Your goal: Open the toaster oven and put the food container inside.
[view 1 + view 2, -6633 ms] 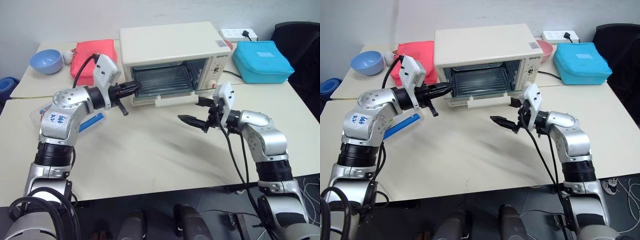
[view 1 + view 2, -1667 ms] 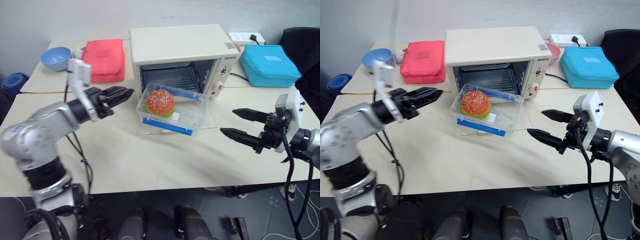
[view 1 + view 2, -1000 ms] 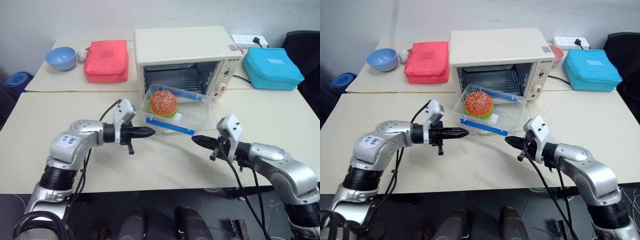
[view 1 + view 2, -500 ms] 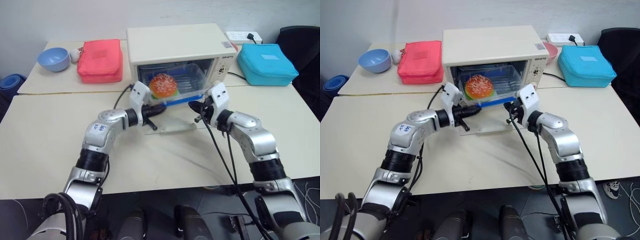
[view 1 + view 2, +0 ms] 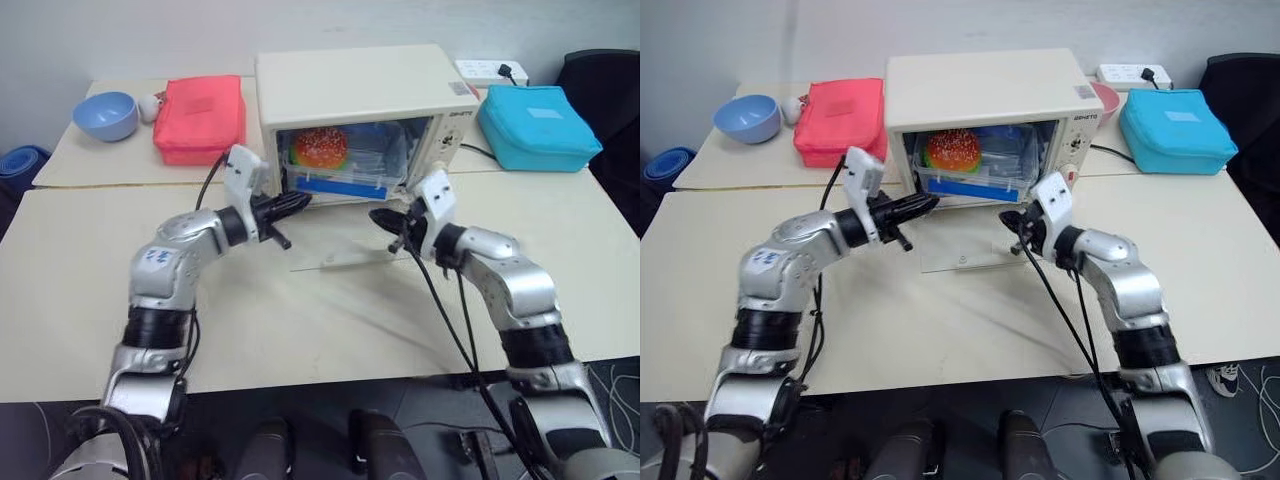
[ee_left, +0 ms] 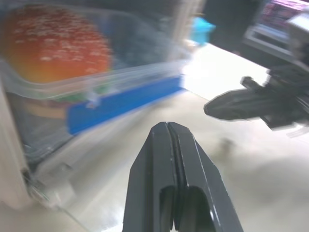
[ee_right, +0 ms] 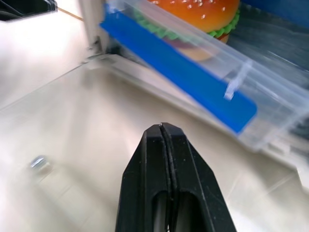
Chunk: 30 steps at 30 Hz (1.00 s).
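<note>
- Since half a second ago the food container (image 5: 970,168) has gone further in: it was at the mouth of the toaster oven (image 5: 985,95) between the two grippers, now it sits inside the cavity, blue clip edge facing out.
- Both grippers have backed off the container and no longer touch it.
- Left gripper (image 5: 921,205): fingers pressed together, holding nothing, tip just in front of the oven's left front corner, over the lowered glass door (image 5: 970,245).
- Right gripper (image 5: 1011,217): fingers pressed together too, empty, hovering over the right part of the open door, pointing toward the oven.
- Oven door fully dropped, lying flat on the table (image 5: 940,320), bar handle at the near edge.
- Burger (image 5: 953,150) visible through the clear box, at the left of the cavity; sesame bun on top, green lettuce edge in the right wrist view.
- Left wrist view: closed finger pair at the bottom, container's blue clip (image 6: 120,101) ahead, the other gripper's dark tip off to the side.
- Oven's knobs and red button (image 5: 1068,172) on its right panel.
- Red zipped pouch (image 5: 840,120) left of the oven, blue bowl (image 5: 747,118) further left.
- Blue zipped pouch (image 5: 1175,130) right of the oven, power strip (image 5: 1135,75) behind it.
</note>
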Each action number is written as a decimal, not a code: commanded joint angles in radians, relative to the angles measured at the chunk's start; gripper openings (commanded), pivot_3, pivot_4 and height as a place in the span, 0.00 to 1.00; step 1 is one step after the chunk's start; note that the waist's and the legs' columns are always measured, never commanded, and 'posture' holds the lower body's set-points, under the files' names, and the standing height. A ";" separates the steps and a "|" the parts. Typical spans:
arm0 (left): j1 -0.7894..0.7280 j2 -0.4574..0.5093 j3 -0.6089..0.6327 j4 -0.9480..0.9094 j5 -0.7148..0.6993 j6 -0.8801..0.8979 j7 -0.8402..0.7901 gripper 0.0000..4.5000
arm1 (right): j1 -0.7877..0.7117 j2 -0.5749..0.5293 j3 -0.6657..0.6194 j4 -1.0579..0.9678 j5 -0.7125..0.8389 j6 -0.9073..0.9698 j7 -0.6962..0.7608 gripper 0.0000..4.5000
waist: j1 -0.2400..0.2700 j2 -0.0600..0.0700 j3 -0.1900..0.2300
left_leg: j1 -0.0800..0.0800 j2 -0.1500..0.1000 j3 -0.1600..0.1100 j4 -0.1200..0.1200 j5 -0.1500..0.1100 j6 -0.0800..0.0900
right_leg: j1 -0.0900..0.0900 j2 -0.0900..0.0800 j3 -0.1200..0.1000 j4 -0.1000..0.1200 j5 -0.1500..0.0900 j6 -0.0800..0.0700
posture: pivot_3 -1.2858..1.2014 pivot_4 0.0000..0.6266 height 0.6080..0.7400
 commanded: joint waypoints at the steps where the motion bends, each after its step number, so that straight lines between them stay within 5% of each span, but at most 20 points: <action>1: 0.050 0.120 0.145 -0.177 -0.163 0.100 -0.084 0.13 | 0.094 -0.056 -0.078 -0.160 0.063 0.071 0.010 0.00 | 0.000 0.000 0.000 | 0.000 0.001 0.000 0.000 0.000 0.000 | 0.000 0.000 0.000 0.000 0.000 0.000 | 0.52 0.24 1.00; 7: 0.165 0.398 0.370 -0.239 -0.314 0.185 -0.220 0.53 | 0.332 -0.093 -0.151 -0.242 0.061 0.099 -0.034 0.00 | 0.002 0.000 0.000 | 0.006 0.003 -0.004 -0.001 0.000 0.000 | 0.007 0.001 0.002 -0.004 -0.001 -0.002 | 0.52 0.24 1.00; 14: 0.220 0.474 0.446 -0.203 -0.346 0.169 -0.234 1.00 | 0.285 -0.013 -0.131 -0.074 -0.002 0.006 -0.115 0.00 | 0.003 0.000 0.000 | 0.011 0.002 -0.005 -0.002 -0.001 0.002 | 0.011 -0.001 0.003 -0.004 -0.002 -0.003 | 0.52 0.24 1.00; 20: 0.234 0.477 0.443 -0.212 -0.337 0.138 -0.213 1.00 | 0.172 0.036 -0.101 0.067 -0.033 -0.071 -0.109 0.00 | 0.000 0.000 0.000 | 0.010 0.002 -0.004 -0.003 -0.001 0.001 | 0.009 0.000 0.003 -0.003 -0.002 -0.004 | 0.52 0.24 1.00; 30: 0.257 0.460 0.422 -0.194 -0.302 0.064 -0.173 1.00 | -0.049 -0.066 -0.239 -0.028 0.137 0.056 -0.061 0.00 | -0.001 0.000 0.000 | 0.010 0.002 -0.003 -0.004 -0.002 0.001 | 0.008 0.000 0.003 -0.002 -0.002 -0.004 | 0.52 0.24 1.00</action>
